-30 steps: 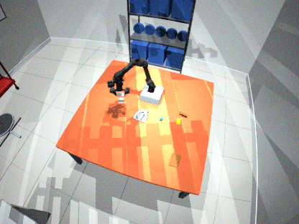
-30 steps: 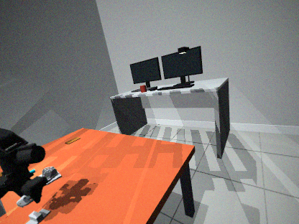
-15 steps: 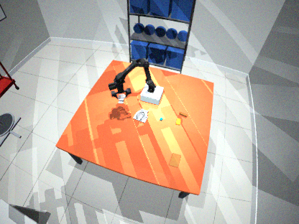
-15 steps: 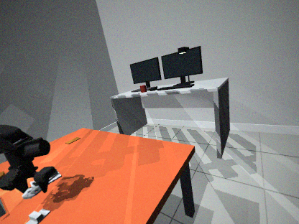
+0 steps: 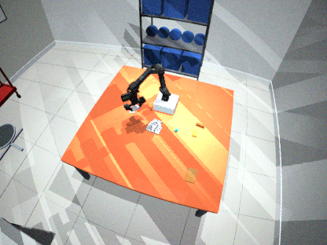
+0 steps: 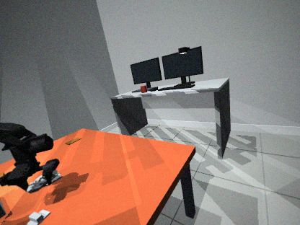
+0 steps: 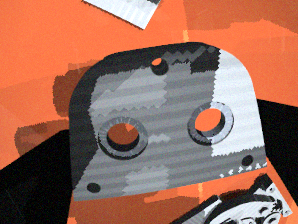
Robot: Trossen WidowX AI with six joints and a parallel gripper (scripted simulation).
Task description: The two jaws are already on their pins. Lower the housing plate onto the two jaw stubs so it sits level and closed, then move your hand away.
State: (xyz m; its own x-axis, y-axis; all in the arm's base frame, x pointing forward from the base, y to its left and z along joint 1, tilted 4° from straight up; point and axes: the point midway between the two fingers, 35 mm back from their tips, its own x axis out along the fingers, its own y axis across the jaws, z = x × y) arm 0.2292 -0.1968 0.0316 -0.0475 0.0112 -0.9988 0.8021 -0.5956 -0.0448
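The housing plate (image 7: 162, 100) (image 5: 136, 107) is grey-white with a rounded top, two ringed holes and small corner holes. My gripper (image 7: 161, 124) (image 5: 134, 106) (image 6: 36, 182) is shut on its two sides and holds it above the table. The white base assembly (image 5: 154, 126) (image 7: 242, 212) (image 6: 56, 176) with a black-and-grey curved mechanism lies on the table, beyond the plate's lower right edge in the wrist view. It is partly cut off there. The plate is not over it. The jaws and their stubs cannot be told apart at this size.
A white block (image 6: 39, 217) (image 7: 127, 10) stands on the orange table (image 5: 118, 165) near the gripper. A white box (image 5: 166, 105) sits by the arm's base. A cyan piece (image 5: 176, 130), a yellow block (image 5: 194, 133), a brown piece (image 5: 200, 126) and a tan rectangle (image 5: 191, 175) (image 6: 73, 141) lie farther off.
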